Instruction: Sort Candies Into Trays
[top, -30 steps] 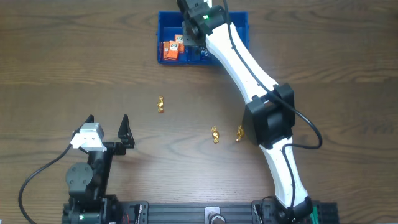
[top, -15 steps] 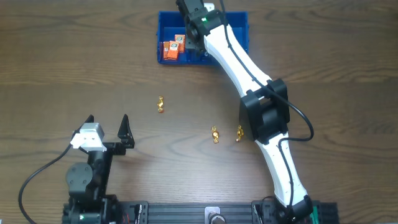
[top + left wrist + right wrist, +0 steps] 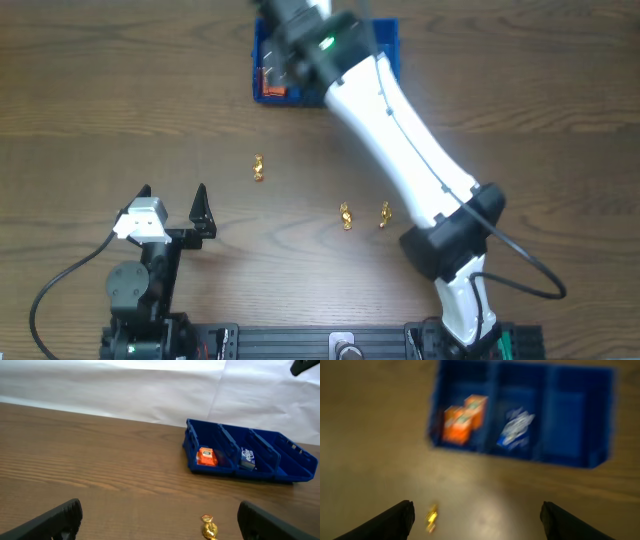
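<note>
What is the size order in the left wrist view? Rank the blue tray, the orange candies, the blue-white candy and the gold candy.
1. Blue tray, by far.
2. Tied: orange candies, blue-white candy and gold candy look about alike. The gold one lies nearer the camera, so there is no ranking among them.

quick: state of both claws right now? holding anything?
Left claw: open, holding nothing.
Right claw: open, holding nothing.
</note>
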Motion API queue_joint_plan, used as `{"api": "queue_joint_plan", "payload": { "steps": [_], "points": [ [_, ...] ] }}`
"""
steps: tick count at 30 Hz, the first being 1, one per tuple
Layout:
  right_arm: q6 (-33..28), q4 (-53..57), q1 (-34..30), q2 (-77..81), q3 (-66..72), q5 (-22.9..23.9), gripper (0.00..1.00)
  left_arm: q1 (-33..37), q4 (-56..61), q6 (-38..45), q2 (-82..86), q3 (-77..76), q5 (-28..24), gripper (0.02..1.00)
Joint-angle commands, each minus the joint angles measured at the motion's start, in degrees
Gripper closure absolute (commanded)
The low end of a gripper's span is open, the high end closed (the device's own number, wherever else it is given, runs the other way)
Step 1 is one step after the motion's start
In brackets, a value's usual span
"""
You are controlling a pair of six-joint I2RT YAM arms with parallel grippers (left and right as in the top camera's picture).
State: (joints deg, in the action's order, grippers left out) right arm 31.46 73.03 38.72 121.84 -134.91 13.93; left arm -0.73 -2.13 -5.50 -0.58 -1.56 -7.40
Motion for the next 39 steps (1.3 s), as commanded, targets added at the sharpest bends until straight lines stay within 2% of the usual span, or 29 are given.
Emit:
{"api": "queue_joint_plan", "payload": {
  "steps": [1, 5, 10, 19, 24, 26, 29, 32, 39],
  "points": [
    [6.82, -3.34, 8.26, 2.6, 10.27, -0.07, 0.156, 0.35, -1.64, 0.83, 0.33, 1.27, -1.03, 0.02],
    [9.94, -11.78, 11.76, 5.73, 17.55, -3.26, 0.163, 0.35, -1.64, 0.83, 0.33, 1.27, -1.03, 0.023],
    [10.82, -14.47, 11.85, 13.33, 17.53, -8.24, 0.174, 0.35, -1.64, 0.83, 0.33, 1.27, -1.03, 0.02],
    [12.09, -15.23, 11.85, 18.58, 17.53, -8.5, 0.242, 0.35, -1.64, 0.83, 0.33, 1.27, -1.03, 0.02],
    [13.84, -14.8, 11.67, 19.1, 17.53, -6.82, 0.441, 0.35, -1.64, 0.83, 0.33, 1.27, -1.03, 0.023],
    [13.99, -14.67, 11.52, 19.1, 17.53, -6.49, 0.489, 0.35, -1.64, 0.83, 0.33, 1.27, -1.03, 0.02],
    [14.23, -14.69, 11.45, 19.1, 17.53, -6.47, 0.66, 0.35, -1.64, 0.83, 0.33, 1.27, -1.03, 0.02],
    [14.84, -14.71, 11.37, 19.1, 17.53, -5.86, 0.687, 0.35, -1.64, 0.83, 0.33, 1.27, -1.03, 0.02],
    [16.57, -15.32, 11.08, 19.1, 17.53, -5.66, 0.673, 0.35, -1.64, 0.83, 0.33, 1.27, -1.03, 0.02]
  ]
}}
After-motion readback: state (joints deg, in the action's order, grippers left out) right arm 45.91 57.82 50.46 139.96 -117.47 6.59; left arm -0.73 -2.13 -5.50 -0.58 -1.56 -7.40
